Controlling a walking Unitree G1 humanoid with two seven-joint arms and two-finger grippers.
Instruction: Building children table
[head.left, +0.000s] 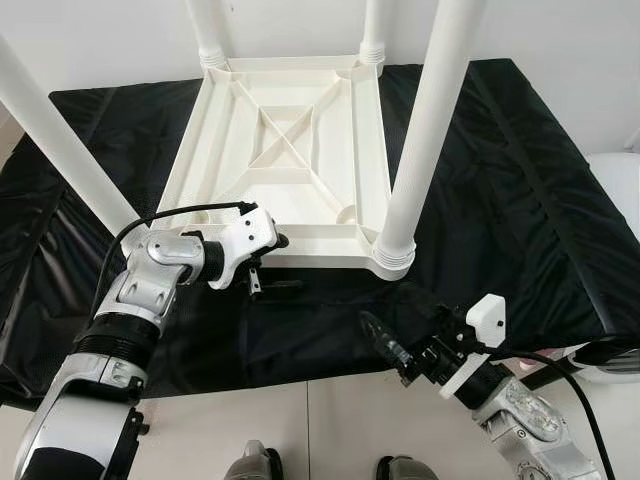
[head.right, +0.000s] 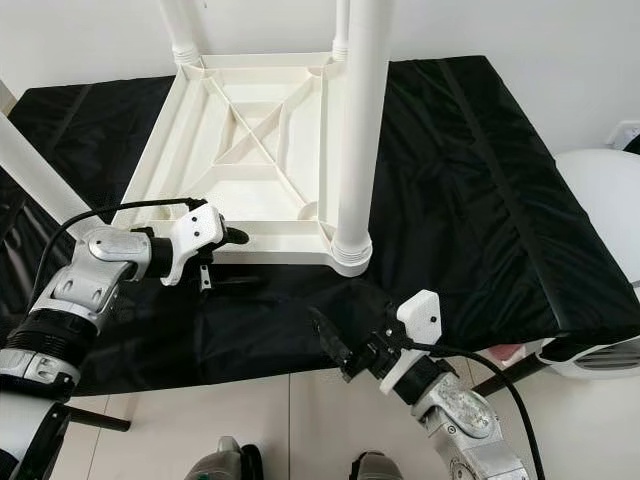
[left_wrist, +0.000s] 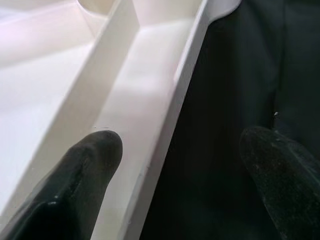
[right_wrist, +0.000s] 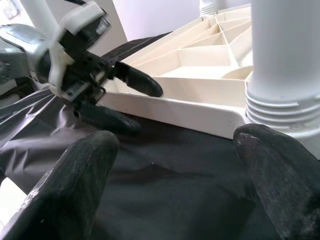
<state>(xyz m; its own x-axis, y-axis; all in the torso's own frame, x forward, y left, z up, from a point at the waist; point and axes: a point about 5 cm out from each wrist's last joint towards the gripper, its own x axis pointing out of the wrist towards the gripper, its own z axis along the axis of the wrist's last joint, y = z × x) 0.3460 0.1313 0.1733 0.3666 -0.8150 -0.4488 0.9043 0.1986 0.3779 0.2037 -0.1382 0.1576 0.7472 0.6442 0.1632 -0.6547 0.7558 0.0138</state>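
Nearest, the right gripper (head.right: 335, 350) hovers at the surface's near edge, fingers apart and empty, facing the near right leg (head.left: 425, 130). Beyond it the left gripper (head.left: 268, 262) straddles the near rim of the upturned children table (head.left: 290, 150), one finger (left_wrist: 87, 165) inside the frame, the other over the black cover (head.left: 520, 180), not yet closed. All four legs appear seated. Judged risk: pulling that rim could slide the table on the slack cover or tip it off the near edge.
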